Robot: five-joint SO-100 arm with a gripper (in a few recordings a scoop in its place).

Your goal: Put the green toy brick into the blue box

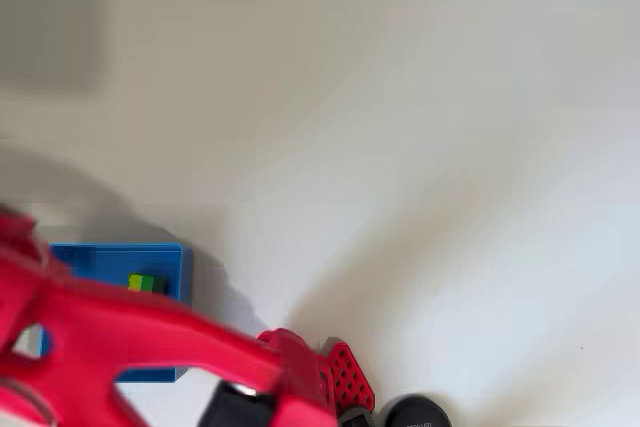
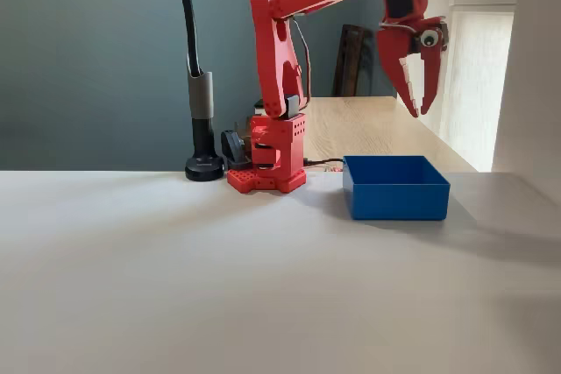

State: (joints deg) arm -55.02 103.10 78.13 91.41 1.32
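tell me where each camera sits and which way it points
Overhead view: above the table, looking straight down; blurred red arm crosses the bright blue plastic box holding the small green toy brick.
Fixed view: table height, facing the arm's base; raised gripper, fingers slightly apart, hangs above the box.
Shared: box, arm.

Count: 1 green toy brick, inside the blue box, near its top wall in overhead view. 1 blue box, at table's right side in fixed view, bottom-left edge in overhead. 1 red arm w/ 1 gripper, 2 fingers. 1 black lamp-type stand, base at table's back edge beside arm base.
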